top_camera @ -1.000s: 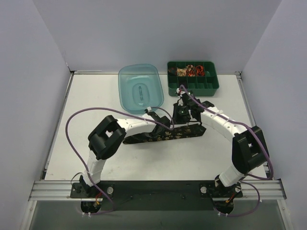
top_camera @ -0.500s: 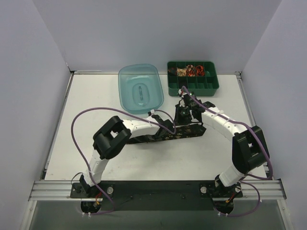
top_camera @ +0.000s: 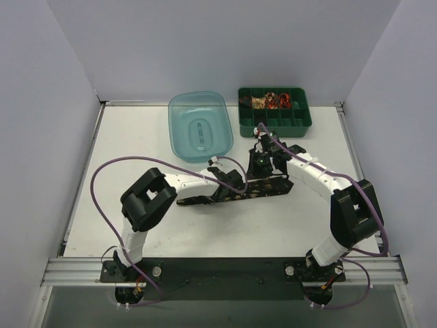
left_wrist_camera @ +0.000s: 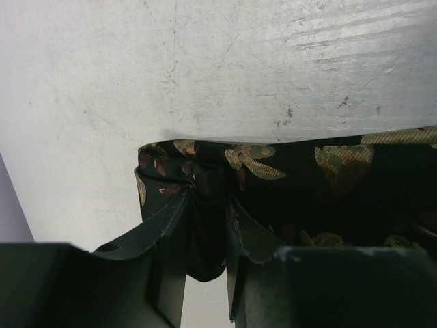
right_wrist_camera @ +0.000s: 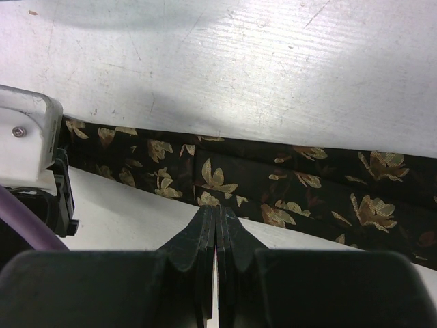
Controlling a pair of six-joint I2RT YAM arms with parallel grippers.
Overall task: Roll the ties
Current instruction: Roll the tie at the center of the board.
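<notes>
A black floral tie (top_camera: 263,190) lay stretched across the middle of the table (top_camera: 136,137), running left to right, with its folded left end nearer the near edge and its right end angled slightly toward the far edge. The left gripper (top_camera: 235,186) reached in low over the left end of the strip. Seen from its wrist camera, the left gripper (left_wrist_camera: 208,201) had its jaws partly apart, and a bunched fold of the tie (left_wrist_camera: 307,164) filled the gap between the two fingers (left_wrist_camera: 171,232). Whether they were pinching the cloth could not be told. From the fold, the rest of the tie ran off to the right of that view, flat on the table.

The right gripper (top_camera: 263,176) stood just beyond the left one, toward the tie's right end. Its wrist camera showed the right gripper (right_wrist_camera: 216,210) with jaws pressed together, the tips meeting the near edge of the tie (right_wrist_camera: 307,184), which crossed that view as a flat band.

Toward the far edge sat a teal tub (top_camera: 198,126). At the far right corner, a green divided tray (top_camera: 274,126) held red and beige rolled coils (top_camera: 273,100) in its far compartments.
</notes>
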